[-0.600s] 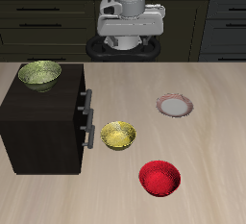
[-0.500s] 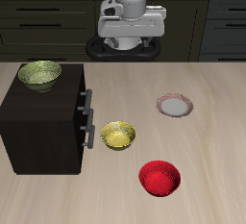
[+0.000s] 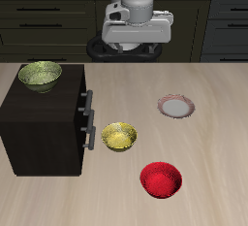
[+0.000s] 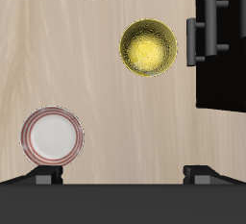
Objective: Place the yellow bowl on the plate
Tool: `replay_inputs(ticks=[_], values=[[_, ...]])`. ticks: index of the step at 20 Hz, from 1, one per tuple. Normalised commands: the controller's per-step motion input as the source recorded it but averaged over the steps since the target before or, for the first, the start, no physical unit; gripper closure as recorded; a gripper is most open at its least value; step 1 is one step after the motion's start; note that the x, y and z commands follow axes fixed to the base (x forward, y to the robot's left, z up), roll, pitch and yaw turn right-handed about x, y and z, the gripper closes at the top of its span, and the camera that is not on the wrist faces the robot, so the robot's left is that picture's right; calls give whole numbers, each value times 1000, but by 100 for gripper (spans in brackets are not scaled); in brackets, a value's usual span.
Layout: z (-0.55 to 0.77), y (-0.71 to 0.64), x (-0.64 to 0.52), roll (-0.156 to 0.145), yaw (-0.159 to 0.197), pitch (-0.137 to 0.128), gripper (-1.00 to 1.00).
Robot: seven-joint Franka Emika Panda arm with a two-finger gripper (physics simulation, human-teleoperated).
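The gripper (image 4: pixel 123 173) hangs high over the back of the table with its jaws apart and nothing between them — only the two fingertips (image 4: pixel 43 176) show in the wrist view. Below, the yellow bowl (image 3: pixel 119 137) sits upright and empty on the bare wood just beside the dark cabinet (image 3: pixel 44 123), well apart from the equally empty plate (image 3: pixel 176 106). The red bowl (image 3: pixel 161 180) lies nearer the front edge, an olive-green patterned bowl (image 3: pixel 40 75) rests on the cabinet's top — no writing is legible anywhere.
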Motion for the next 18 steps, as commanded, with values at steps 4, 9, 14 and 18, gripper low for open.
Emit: replay_inputs(ticks=[4, 9, 14, 18], values=[[-120, 33, 403, -17, -14, 32, -100], [-83, 55, 365, -1, -7, 31, -100], [-24, 132, 298, -12, 8, 6, -100], [10, 95, 340, -28, -2, 3, -100]])
